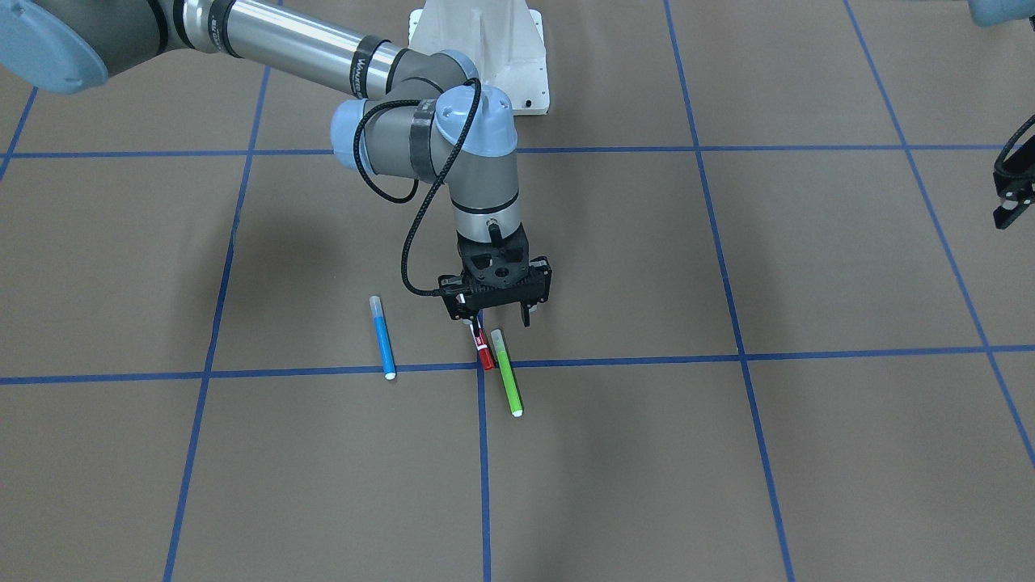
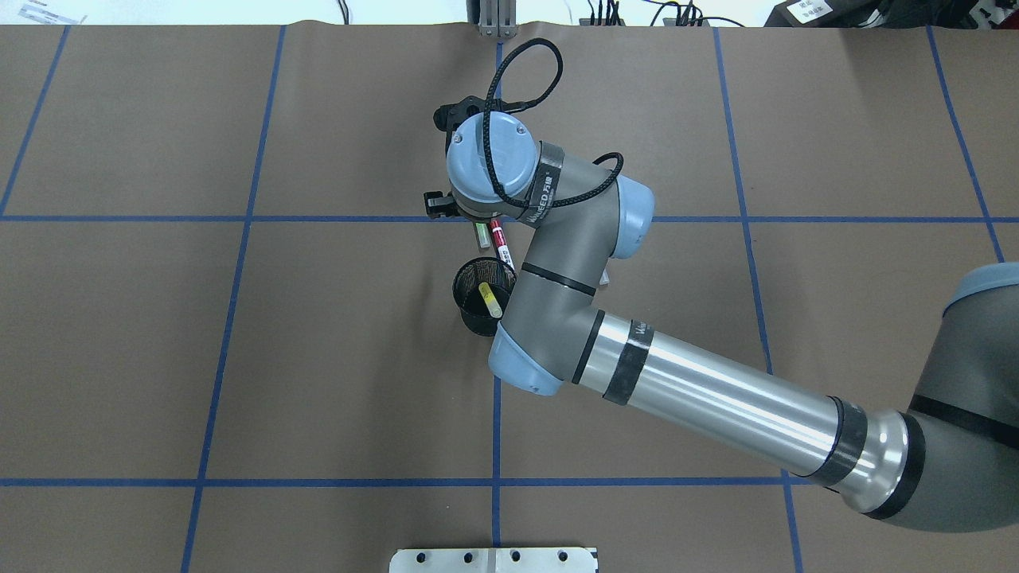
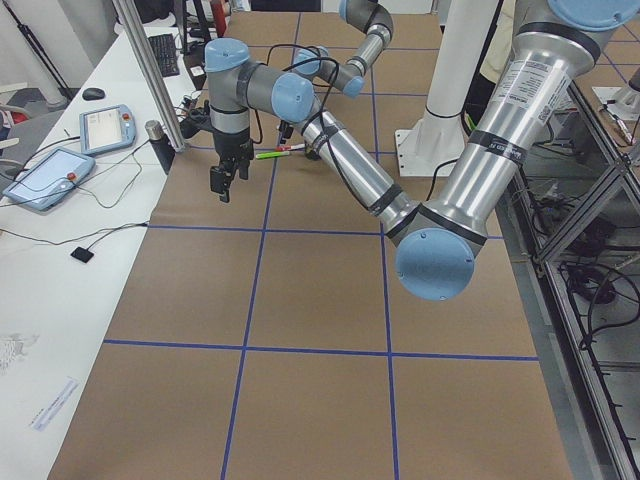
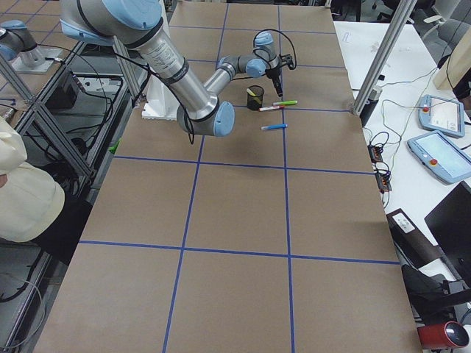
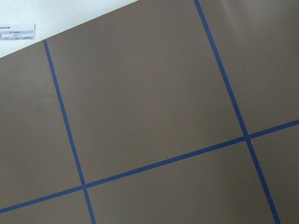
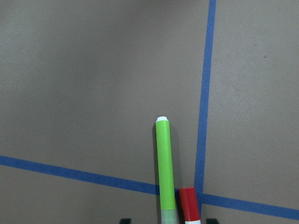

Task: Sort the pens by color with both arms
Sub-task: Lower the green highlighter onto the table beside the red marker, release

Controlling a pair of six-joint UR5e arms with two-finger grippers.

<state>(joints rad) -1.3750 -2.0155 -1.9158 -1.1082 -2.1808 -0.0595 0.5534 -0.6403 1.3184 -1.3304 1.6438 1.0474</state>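
My right gripper (image 1: pixel 496 319) hangs open, low over the cap ends of two pens, holding nothing. Of these two, the green pen (image 1: pixel 507 373) lies on the table beside the white pen with red ends (image 1: pixel 483 352); the right wrist view shows both, the green pen (image 6: pixel 165 163) and the red-ended one (image 6: pixel 188 203). A blue pen (image 1: pixel 382 338) lies apart from them. A yellow pen (image 2: pixel 489 301) stands inside the black mesh cup (image 2: pixel 466 286). My left gripper (image 1: pixel 1007 206) hovers far off at the table's side, open and empty.
Blue tape lines (image 1: pixel 614 360) divide the brown table into squares. The robot's white pedestal (image 1: pixel 485 48) stands behind the pens. Tablets and cables (image 4: pixel 434 140) lie on the white bench beyond the table's edge opposite the pedestal.
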